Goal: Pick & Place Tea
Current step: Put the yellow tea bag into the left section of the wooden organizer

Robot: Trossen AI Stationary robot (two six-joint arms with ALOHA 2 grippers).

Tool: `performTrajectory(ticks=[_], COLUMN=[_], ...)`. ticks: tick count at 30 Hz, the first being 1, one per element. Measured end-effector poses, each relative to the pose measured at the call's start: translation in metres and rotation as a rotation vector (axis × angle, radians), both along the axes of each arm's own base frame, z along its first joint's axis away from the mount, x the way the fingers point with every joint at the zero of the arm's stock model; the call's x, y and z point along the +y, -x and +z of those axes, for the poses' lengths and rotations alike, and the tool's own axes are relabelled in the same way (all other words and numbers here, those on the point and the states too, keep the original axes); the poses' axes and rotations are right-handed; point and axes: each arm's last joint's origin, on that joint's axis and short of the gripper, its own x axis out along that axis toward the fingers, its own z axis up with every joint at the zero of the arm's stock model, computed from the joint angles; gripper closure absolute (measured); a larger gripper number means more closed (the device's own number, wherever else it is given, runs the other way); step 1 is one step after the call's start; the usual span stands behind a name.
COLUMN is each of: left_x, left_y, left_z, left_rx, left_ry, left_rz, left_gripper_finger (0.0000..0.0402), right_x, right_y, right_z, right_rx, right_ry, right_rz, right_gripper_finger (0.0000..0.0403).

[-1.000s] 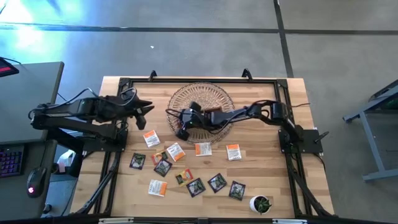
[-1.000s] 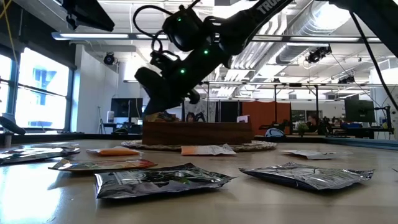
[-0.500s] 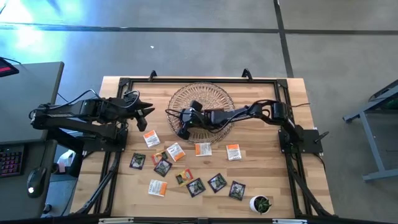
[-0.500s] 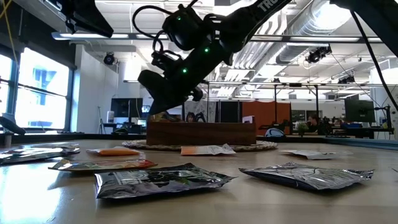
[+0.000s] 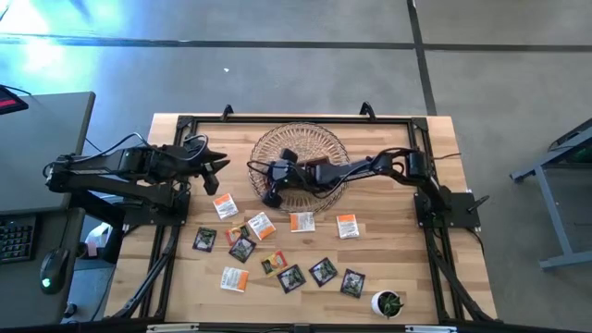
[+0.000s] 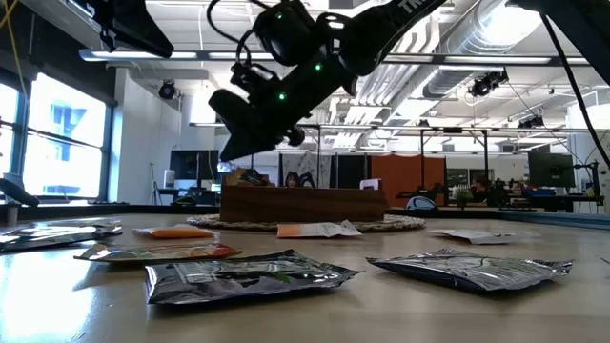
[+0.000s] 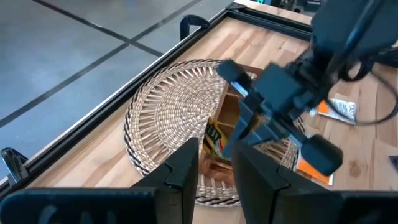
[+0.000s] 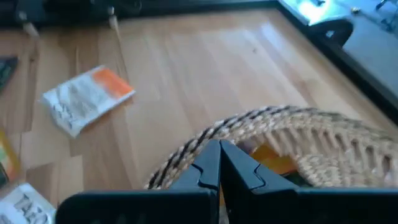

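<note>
Apparently the right gripper [image 5: 269, 196] is still placing a sachet: it hangs over the near-left edge of the round wicker mat [image 5: 319, 139], beside the wooden tray [image 6: 303, 203] that sits on the mat toward the counter's [image 5: 407, 268] far edge, and its fingers [image 8: 208, 167] are pressed together, with no sachet plain to see between them. A yellow sachet [image 7: 214, 138] already lies in the tray compartment nearest that gripper; whether other compartments hold any cannot be told. The left gripper [image 5: 218, 158] waits above the counter's left edge, level with the mat, its fingers [image 7: 186, 168] standing a little apart with nothing visible between them.

Most of the tea remains loose on the counter's near half: white-and-orange sachets [image 5: 225, 205], black ones [image 5: 323, 271] and two yellow-red ones [image 5: 271, 263], scattered between the mat and the near edge, with the small potted plant [image 5: 388, 302] at the near right corner.

So the step in hand looks like placing a sachet into the tray. The next move would call for the right gripper to part its fingers over the tray, swing toward the near edge, and come down flat on a thin sachet such as the nearest white-and-orange one [image 5: 302, 221], pinching an edge without sliding it.

As for writing, "TR" shows in white on the arm [image 6: 405, 9] in the low view; "TAZO" shows on a sachet in the right wrist view, and the other print on the sachets is too small to read.
</note>
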Motion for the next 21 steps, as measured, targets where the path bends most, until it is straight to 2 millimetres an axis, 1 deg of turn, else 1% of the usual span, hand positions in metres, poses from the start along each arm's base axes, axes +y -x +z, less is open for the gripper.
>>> performTrajectory(ticks=[2, 5, 10, 18, 21], left_x=[0.0, 0.0, 0.0, 0.0, 0.0], left_y=[0.0, 0.0, 0.001, 0.001, 0.001], left_z=[0.0, -0.001, -0.002, -0.002, -0.001], left_rx=[0.004, 0.008, 0.02, 0.02, 0.019], left_ry=[0.0, -0.001, -0.002, -0.002, -0.009], left_rz=[0.0, 0.002, 0.002, 0.003, 0.015], left_gripper_finger=[0.0308, 0.0308, 0.0308, 0.0308, 0.0308], right_x=[-0.001, -0.002, -0.001, -0.001, -0.001], right_y=[0.0, 0.003, 0.007, 0.007, 0.006], right_z=[0.001, -0.004, -0.01, -0.019, -0.026], right_rx=[0.006, 0.064, 0.131, 0.143, 0.152], right_ry=[0.02, 0.041, 0.009, -0.056, -0.09], right_rz=[-0.013, -0.03, -0.036, -0.02, 0.015], right_gripper_finger=[0.0403, 0.0403, 0.0403, 0.0403, 0.0403])
